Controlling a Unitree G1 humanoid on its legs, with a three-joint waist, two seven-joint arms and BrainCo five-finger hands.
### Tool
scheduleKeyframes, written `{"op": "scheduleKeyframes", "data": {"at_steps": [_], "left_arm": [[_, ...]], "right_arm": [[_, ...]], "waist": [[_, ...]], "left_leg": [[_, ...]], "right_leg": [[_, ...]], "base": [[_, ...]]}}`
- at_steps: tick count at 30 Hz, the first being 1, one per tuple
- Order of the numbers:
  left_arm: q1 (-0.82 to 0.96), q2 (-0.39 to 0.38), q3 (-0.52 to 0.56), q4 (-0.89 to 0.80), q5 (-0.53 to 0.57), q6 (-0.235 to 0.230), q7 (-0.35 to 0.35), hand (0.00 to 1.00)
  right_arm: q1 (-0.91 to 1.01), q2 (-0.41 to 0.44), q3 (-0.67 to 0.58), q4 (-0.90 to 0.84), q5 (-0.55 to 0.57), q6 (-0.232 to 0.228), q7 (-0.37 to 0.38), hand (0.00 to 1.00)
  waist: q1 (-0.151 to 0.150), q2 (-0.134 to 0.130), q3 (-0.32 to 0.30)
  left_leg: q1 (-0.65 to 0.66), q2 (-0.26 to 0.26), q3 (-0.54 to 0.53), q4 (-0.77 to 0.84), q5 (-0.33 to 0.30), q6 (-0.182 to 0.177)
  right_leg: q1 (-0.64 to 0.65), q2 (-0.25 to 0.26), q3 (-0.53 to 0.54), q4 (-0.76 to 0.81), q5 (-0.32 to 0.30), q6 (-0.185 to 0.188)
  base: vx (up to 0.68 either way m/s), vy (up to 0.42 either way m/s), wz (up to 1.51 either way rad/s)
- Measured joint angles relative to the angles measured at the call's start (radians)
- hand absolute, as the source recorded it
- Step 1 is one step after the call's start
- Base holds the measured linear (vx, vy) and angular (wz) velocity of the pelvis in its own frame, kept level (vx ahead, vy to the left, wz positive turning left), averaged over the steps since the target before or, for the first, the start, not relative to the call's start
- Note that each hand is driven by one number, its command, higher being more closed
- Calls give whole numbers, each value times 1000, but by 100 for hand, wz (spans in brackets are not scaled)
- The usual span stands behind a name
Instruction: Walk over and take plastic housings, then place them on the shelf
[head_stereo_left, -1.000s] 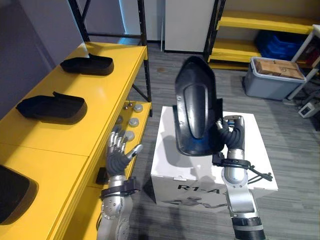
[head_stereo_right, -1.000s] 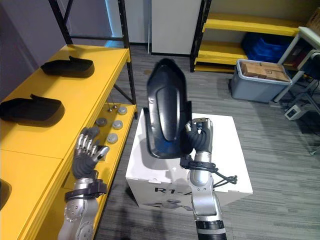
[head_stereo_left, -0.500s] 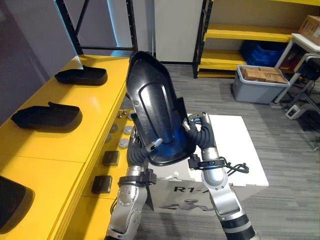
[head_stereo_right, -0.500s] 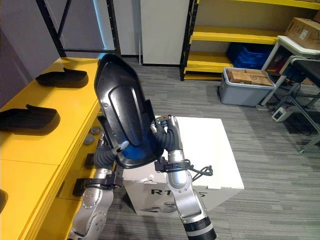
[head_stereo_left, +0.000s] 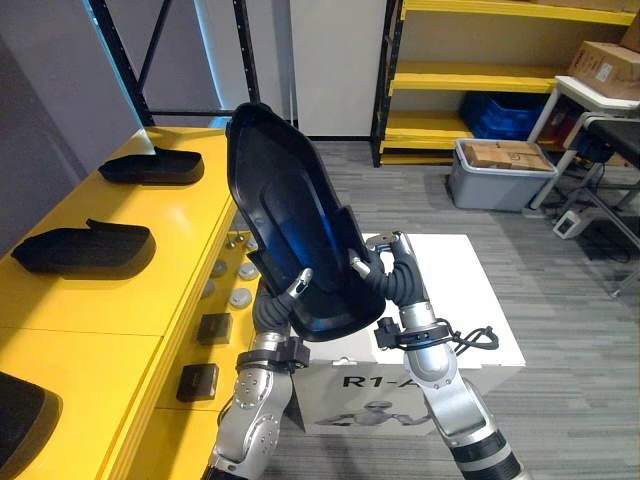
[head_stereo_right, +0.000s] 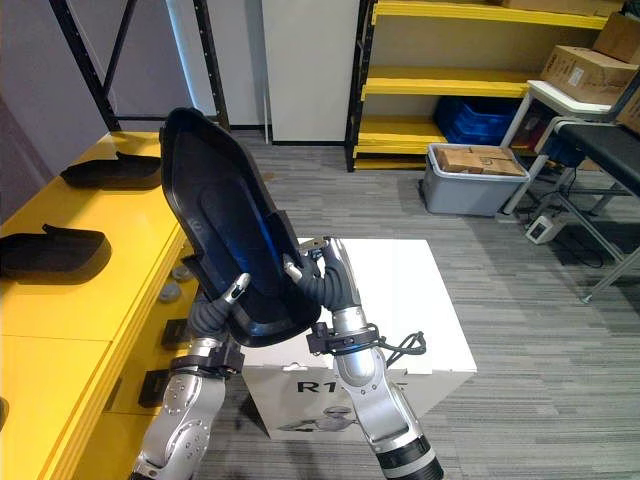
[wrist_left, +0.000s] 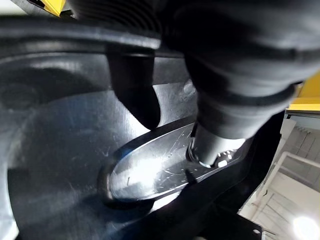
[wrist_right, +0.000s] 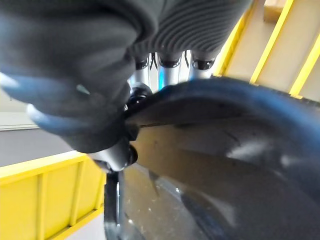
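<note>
Left eye view: held housing (head_stereo_left: 290, 240), three shelved housings (head_stereo_left: 82, 250)

Both arms raised, L hand (head_stereo_left: 270, 313) & R hand (head_stereo_left: 392, 283) close together, fingers (head_stereo_left: 357, 266) curled in grip.

Glossy black plastic housing (head_stereo_left: 290, 245), smooth yellow shelf (head_stereo_left: 150, 290).

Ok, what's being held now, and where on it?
One black plastic housing, by its lower end: left hand on one side edge, right hand on the other.
</note>
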Motion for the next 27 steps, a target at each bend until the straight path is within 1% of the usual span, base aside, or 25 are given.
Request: {"op": "scheduleKeyframes", "data": {"at_steps": [2,4,5,6,7,8,9,10,11,12,13,14,15,17,19,20,21,24,26,27], "left_arm": [[0,0,13,-1,66,6,-1,100],[0,-2,22,-2,104,11,-6,100],[0,-8,38,-5,153,13,-19,100],[0,-11,43,-7,171,13,-23,100],[1,-20,51,-14,205,14,-30,100],[2,-32,60,-22,235,14,-36,100],[6,-37,70,-26,245,14,-43,100],[16,-48,102,-35,258,14,-50,100],[24,-49,121,-39,262,14,-50,100],[44,-51,166,-48,278,13,-49,100],[67,-53,208,-57,288,13,-48,100],[77,-52,229,-59,290,13,-48,100],[99,-53,267,-64,297,13,-47,100],[135,-58,317,-85,308,13,-46,100],[159,-70,336,-113,323,12,-46,100],[168,-73,347,-124,330,12,-47,100],[185,-75,353,-143,339,10,-49,100],[227,-77,368,-184,344,4,-54,100],[266,-85,384,-201,344,-16,-69,100],[269,-86,385,-201,344,-17,-69,100]], "right_arm": [[12,-1,-19,-1,39,-10,19,0],[20,-1,-31,-6,60,-14,35,0],[45,-8,-61,-40,104,-16,58,0],[51,-7,-78,-51,128,-21,66,0],[57,-9,-118,-74,161,-26,84,0],[65,-10,-162,-98,199,-42,98,0],[72,-5,-196,-113,219,-47,99,0],[73,2,-293,-125,282,-62,99,0],[72,2,-347,-126,307,-66,99,0],[74,1,-454,-126,372,-73,98,0],[81,0,-550,-125,441,-86,97,0],[90,0,-593,-124,478,-96,97,0],[111,-1,-668,-115,522,-107,97,0],[165,-1,-784,-61,611,-126,97,0],[209,-1,-845,9,646,-129,96,0],[224,-1,-861,41,646,-129,95,0],[252,-2,-885,108,646,-127,92,0],[308,-3,-919,265,643,-114,92,0],[358,-5,-935,455,622,-66,106,0],[362,-5,-934,476,621,-61,107,0]], "waist": [[2,0,-3],[2,0,-3],[3,0,-3],[3,0,-3],[3,0,-3],[2,0,-3],[2,0,-3],[2,0,-3],[2,0,-3],[1,1,-3],[-7,2,-3],[-10,2,-3],[-18,3,-3],[-23,3,-4],[-25,4,-4],[-26,5,-4],[-29,5,-4],[-33,11,-4],[-32,15,-5],[-32,16,-5]], "left_leg": [[1,0,0,0,0,0],[2,0,1,0,0,0],[2,0,1,0,0,0],[2,0,2,0,0,0],[3,0,3,0,0,0],[4,0,4,-1,0,0],[5,0,5,-1,0,0],[8,1,11,-3,0,0],[12,1,16,-5,-1,0],[17,3,26,-9,-2,0],[16,4,28,-9,-4,0],[16,4,28,-9,-5,0],[15,5,30,-10,-7,-1],[7,6,34,-10,-9,-1],[-4,6,34,-9,-9,-1],[-5,6,34,-9,-9,-1],[-5,6,34,-9,-9,-1],[-9,6,34,-8,-13,0],[-17,6,34,-3,-18,2],[-17,6,34,-2,-18,2]], "right_leg": [[1,0,0,0,0,0],[1,0,1,0,1,0],[1,0,1,0,1,0],[1,0,2,0,1,0],[1,0,3,0,1,1],[1,0,5,1,1,1],[1,0,5,1,1,1],[0,1,12,1,1,1],[0,2,17,1,1,1],[-1,4,26,1,1,1],[-3,4,28,0,1,2],[-3,4,28,0,1,2],[-4,5,30,-2,1,2],[-19,6,33,-4,1,2],[-25,6,34,-5,2,3],[-26,6,34,-5,2,3],[-26,6,33,-5,2,3],[-29,6,33,-6,2,3],[-35,5,33,-5,2,4],[-35,5,34,-5,2,4]], "base": [[0,0,0],[0,0,0],[0,0,0],[0,0,0],[-8,17,-3],[-11,20,-4],[-10,16,-7],[-9,13,-10],[-13,19,-20],[-15,20,-19],[-12,18,-14],[-5,14,-5],[1,11,-3],[-7,12,-5],[25,8,-2],[36,7,0],[0,0,0],[0,0,0],[0,0,0],[0,0,0]]}}
